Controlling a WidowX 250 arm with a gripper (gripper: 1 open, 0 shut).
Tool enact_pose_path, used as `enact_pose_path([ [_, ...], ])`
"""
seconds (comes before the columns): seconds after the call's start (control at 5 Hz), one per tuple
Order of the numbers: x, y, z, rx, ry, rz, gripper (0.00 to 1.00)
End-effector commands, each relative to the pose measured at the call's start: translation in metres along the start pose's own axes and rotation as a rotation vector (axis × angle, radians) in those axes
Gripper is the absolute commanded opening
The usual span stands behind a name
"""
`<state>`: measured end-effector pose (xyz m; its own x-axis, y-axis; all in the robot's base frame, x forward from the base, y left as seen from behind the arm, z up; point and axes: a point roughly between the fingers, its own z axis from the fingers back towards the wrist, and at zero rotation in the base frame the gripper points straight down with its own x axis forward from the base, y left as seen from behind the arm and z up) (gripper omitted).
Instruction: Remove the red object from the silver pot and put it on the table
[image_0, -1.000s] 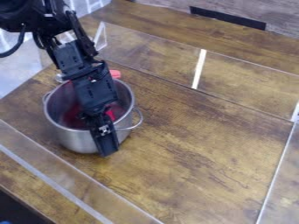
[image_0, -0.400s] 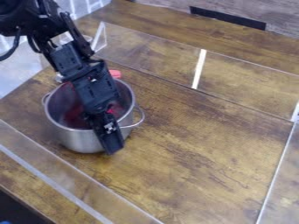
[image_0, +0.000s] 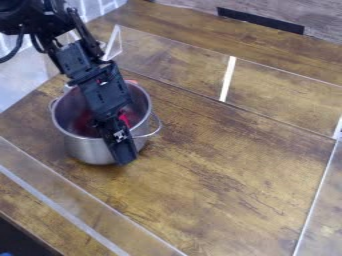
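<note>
While the arm reaches steeply down over the silver pot (image_0: 91, 130) on the desk (image_0: 227, 180), the end effector (image_0: 115, 135) sits at the pot's near rim; its opening cannot be told. The red object (image_0: 88, 125) lies inside the pot, apparently not yet lifted clear.

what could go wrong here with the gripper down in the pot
The gripper reaches into the silver pot, one finger hanging outside the rim, so lifting could drag or tip the pot. The red object is mostly hidden; whether it is gripped is unclear, so it may stay behind.
</note>
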<state>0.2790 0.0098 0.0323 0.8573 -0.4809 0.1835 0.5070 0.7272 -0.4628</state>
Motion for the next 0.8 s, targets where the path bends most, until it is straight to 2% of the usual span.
enact_pose_path([
  [0.0,-0.024,-0.008,-0.003,-0.023,-0.005,0.095,0.00],
  [0.2,-0.021,-0.010,-0.008,-0.037,0.022,0.060,1.00],
  [0.4,-0.008,-0.017,-0.009,-0.051,0.034,0.019,0.00],
  [0.6,-0.001,-0.017,-0.008,-0.058,0.044,-0.017,0.00],
])
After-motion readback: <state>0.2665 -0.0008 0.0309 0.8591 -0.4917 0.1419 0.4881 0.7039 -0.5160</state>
